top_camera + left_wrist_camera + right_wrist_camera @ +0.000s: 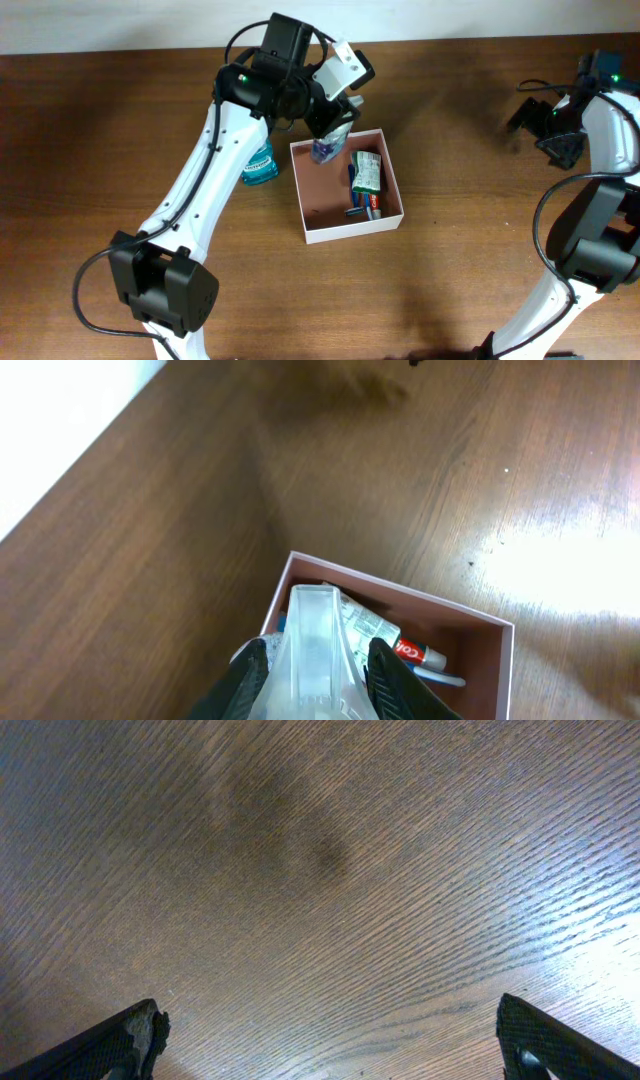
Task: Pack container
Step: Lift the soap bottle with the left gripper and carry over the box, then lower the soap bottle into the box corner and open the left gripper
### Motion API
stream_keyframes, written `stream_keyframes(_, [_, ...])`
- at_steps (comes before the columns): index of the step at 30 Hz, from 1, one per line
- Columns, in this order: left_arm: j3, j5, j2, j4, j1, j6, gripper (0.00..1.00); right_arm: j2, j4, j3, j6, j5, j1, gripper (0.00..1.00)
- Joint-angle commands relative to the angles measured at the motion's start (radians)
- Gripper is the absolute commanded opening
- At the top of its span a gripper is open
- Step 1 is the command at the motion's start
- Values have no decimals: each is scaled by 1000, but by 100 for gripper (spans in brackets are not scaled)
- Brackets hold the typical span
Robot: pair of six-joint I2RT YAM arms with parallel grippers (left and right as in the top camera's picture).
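Note:
The container (390, 170), a shallow square box with white walls and a pinkish-brown inside, sits mid-table. It holds a green-and-white packet (367, 170), a toothpaste tube (366, 205) and a dark pen-like item. My left gripper (330, 138) is shut on a clear plastic bottle (327, 150) and holds it over the box's back-left corner. In the left wrist view the bottle (316, 650) sits between the fingers (318, 675) above the container (500, 630). My right gripper (545, 125) is open and empty at the far right, over bare table (330, 920).
A teal mouthwash bottle (260, 165) lies on the table just left of the box, beside my left arm. The table's back edge meets a white wall.

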Motion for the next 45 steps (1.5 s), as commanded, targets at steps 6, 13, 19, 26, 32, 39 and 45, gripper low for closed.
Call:
stream_keyframes(6, [37, 17, 5, -21, 13, 14, 8, 2, 3, -6, 1, 9, -1, 98])
stream_keyframes(13, [37, 11, 5, -72, 23, 121, 10, 2, 3, -6, 1, 9, -1, 98])
stream_keyframes(19, [37, 11, 31, -72, 23, 148, 10, 2, 3, -6, 1, 9, -1, 98])
stream_keyframes(26, [37, 47, 87, -72, 23, 190, 10, 2, 3, -6, 1, 9, -1, 98])
stream_keyframes(32, [37, 53, 93, -69, 23, 317, 10, 2, 3, -6, 1, 9, -1, 98])
stream_keyframes(39, [37, 59, 153, -69, 23, 369, 10, 2, 3, -6, 1, 9, -1, 98])
stream_keyframes(45, [37, 68, 190, -40, 25, 369, 10, 2, 3, -6, 1, 9, -1, 98])
